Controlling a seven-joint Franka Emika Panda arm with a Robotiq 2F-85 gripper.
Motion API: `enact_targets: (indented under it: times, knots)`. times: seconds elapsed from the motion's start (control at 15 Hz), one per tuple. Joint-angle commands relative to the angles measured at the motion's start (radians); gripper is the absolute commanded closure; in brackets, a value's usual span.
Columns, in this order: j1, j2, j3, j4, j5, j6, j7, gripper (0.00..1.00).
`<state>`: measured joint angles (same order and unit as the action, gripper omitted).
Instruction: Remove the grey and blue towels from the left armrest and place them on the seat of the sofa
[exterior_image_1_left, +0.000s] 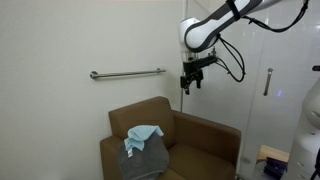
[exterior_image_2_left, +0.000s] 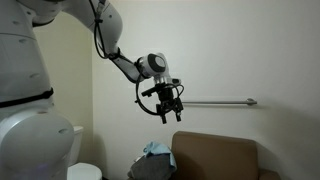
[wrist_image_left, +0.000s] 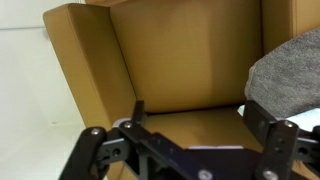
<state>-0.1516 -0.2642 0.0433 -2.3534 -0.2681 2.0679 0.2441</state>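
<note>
A brown sofa (exterior_image_1_left: 190, 140) stands against the white wall. A grey towel (exterior_image_1_left: 145, 160) hangs over its armrest, with a light blue towel (exterior_image_1_left: 142, 134) lying on top of it. Both also show in an exterior view, the blue towel (exterior_image_2_left: 155, 150) above the grey towel (exterior_image_2_left: 150, 168). My gripper (exterior_image_1_left: 190, 84) hangs open and empty high above the sofa, well apart from the towels; it also shows in an exterior view (exterior_image_2_left: 167, 112). In the wrist view the open fingers (wrist_image_left: 192, 115) frame the brown seat (wrist_image_left: 180, 125), and the grey towel (wrist_image_left: 290, 70) lies at the right edge.
A metal grab bar (exterior_image_1_left: 128, 73) runs along the wall behind the sofa. A glass door with a handle (exterior_image_1_left: 267, 82) stands beside the sofa. A white toilet (exterior_image_2_left: 85, 172) sits on the floor near the armrest.
</note>
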Motion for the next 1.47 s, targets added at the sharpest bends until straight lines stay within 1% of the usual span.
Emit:
enact_targets:
  times: [0.0,0.27,0.53,0.87,1.07,1.4]
  knots:
    - [0.020,0.017,-0.022,0.026,-0.012,0.002,0.005,0.00]
    - [0.028,0.072,-0.023,0.107,-0.040,0.015,-0.004,0.00]
    - [0.053,0.180,-0.026,0.236,-0.061,0.066,-0.063,0.00]
    - [0.105,0.366,-0.027,0.414,-0.014,0.123,-0.235,0.00]
    - [0.132,0.479,-0.017,0.512,-0.007,0.108,-0.333,0.00]
    - [0.162,0.624,0.026,0.604,0.032,0.106,-0.540,0.00]
